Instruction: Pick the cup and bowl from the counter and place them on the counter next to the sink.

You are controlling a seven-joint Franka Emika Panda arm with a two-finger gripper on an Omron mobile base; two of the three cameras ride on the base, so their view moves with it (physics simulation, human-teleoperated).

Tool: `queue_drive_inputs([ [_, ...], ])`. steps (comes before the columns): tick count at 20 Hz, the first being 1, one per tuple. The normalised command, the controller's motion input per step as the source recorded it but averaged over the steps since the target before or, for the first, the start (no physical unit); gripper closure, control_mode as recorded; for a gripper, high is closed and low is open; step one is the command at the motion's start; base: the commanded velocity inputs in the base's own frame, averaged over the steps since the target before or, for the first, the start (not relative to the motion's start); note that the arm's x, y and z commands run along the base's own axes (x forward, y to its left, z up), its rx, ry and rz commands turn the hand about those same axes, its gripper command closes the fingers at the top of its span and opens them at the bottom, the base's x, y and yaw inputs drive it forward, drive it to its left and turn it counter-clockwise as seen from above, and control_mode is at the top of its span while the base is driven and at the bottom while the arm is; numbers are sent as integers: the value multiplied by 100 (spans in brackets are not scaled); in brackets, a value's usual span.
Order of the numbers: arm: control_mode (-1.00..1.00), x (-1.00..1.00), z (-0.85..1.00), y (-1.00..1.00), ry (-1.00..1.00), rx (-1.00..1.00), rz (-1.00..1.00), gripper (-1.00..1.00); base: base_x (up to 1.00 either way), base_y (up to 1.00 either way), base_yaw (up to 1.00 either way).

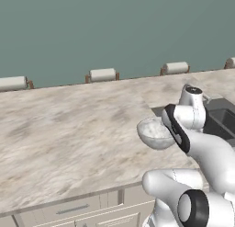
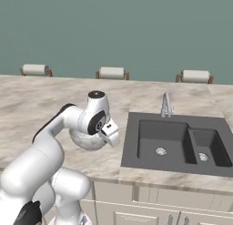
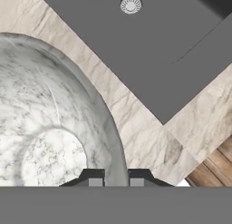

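Left base view: round grey-white speckled stone-look bowl [image 1: 155, 133] above the beige marbled stone counter [image 1: 69, 129], partly behind white arm; dark sink edge at right. No labels or writing legible

Right base view: bowl [image 2: 87, 140] under the wrist, just left of the dark grey double-basin sink [image 2: 175, 144] w/ thin curved metal faucet [image 2: 166, 104]; 3 paper-towel rolls [image 2: 111, 73] along the back

Hand view: gripper [image 3: 117, 177] fingers pinched on the bowl rim, one tip inside, one outside; sink drain near top
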Motion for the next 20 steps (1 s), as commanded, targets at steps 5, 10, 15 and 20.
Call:
queue_drive_inputs([
  [5,-100,11,-4,-18,0,0,0,100,0,0,0],
  [10,-100,24,0,-23,0,0,0,100,0,0,0],
  [15,-100,18,-9,-12,0,0,0,100,0,0,0],
  [20,-100,0,-25,-1,4,0,0,100,0,0,0],
])
